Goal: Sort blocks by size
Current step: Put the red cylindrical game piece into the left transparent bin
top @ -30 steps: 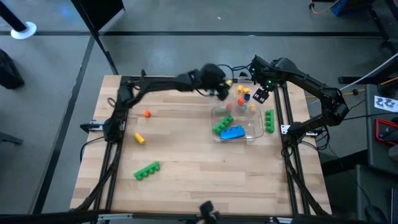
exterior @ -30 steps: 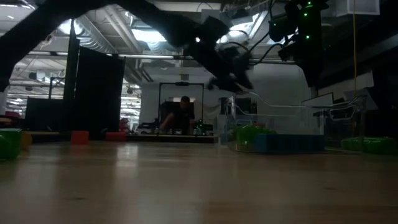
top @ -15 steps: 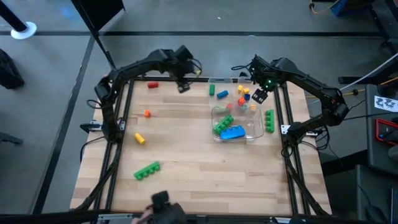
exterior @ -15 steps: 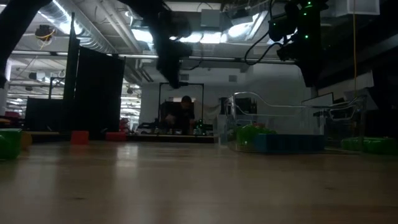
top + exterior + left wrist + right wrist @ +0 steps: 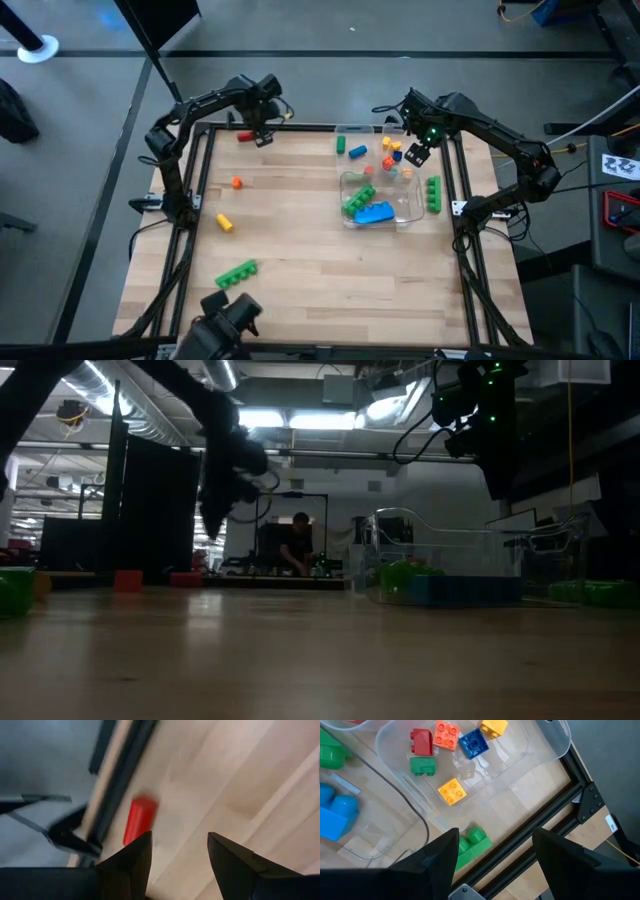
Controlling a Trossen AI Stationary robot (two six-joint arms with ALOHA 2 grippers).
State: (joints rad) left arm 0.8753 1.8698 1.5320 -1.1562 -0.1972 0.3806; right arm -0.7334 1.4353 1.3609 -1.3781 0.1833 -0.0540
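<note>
My left gripper [image 5: 262, 135] is open and empty, hovering at the table's far left. A red block [image 5: 138, 819] lies on the wood just ahead of it, also in the high view [image 5: 245, 137]. My right gripper [image 5: 418, 152] is open and empty above the far right of the clear tray [image 5: 408, 205]. In the right wrist view [image 5: 496, 832] it looks down on small red, orange, blue, yellow and green blocks [image 5: 452, 790] in the tray. A green block [image 5: 358, 200] and a blue block [image 5: 375, 212] lie in the tray's near part.
On the bare wood lie a small orange block [image 5: 236, 182], a yellow cylinder [image 5: 224, 222], a green bar [image 5: 236, 273] and a green bar [image 5: 433, 193] right of the tray. A dark object [image 5: 228, 320] shows at the near edge. A person [image 5: 297, 545] is far behind.
My left gripper has swept from beside the tray along the far edge toward the table's left, and now hangs by the red block. The dark object at the near edge has moved left. My right gripper has kept still.
</note>
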